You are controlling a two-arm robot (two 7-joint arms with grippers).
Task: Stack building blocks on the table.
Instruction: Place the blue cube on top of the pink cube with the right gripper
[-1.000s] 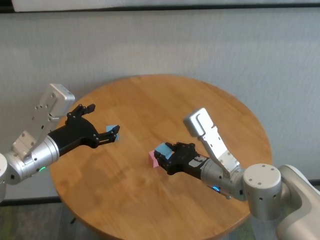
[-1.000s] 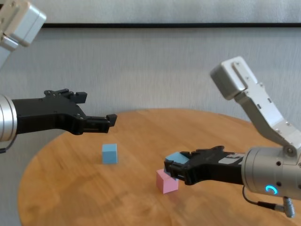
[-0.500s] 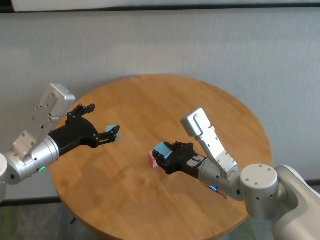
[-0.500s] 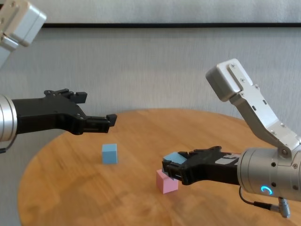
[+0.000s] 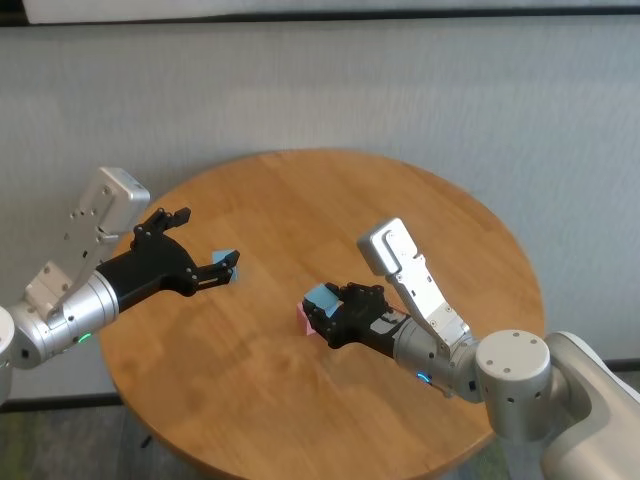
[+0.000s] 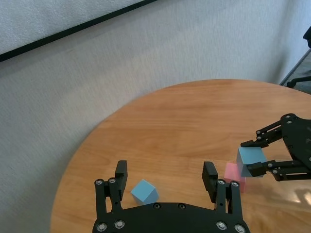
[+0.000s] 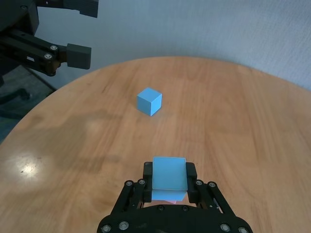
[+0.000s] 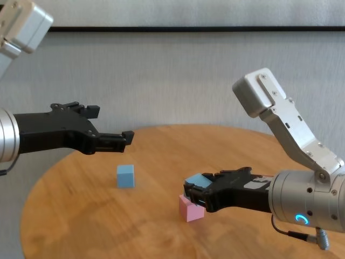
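Counting the cubes gives three: two light blue and one pale pink, all over the round wooden table (image 5: 400, 200). The right gripper (image 8: 195, 190) has its fingers closed on one blue block (image 7: 169, 172), carrying it just above the pink block (image 8: 191, 208), which sits on the tabletop directly under the fingertips and partly hidden by them; whether the two blocks touch cannot be told. The second blue block (image 8: 125, 176) rests alone on the wood, well apart from the right gripper and just below and ahead of the left gripper (image 6: 165, 177). That left gripper hovers above the table with its two fingers spread wide, gripping nothing.
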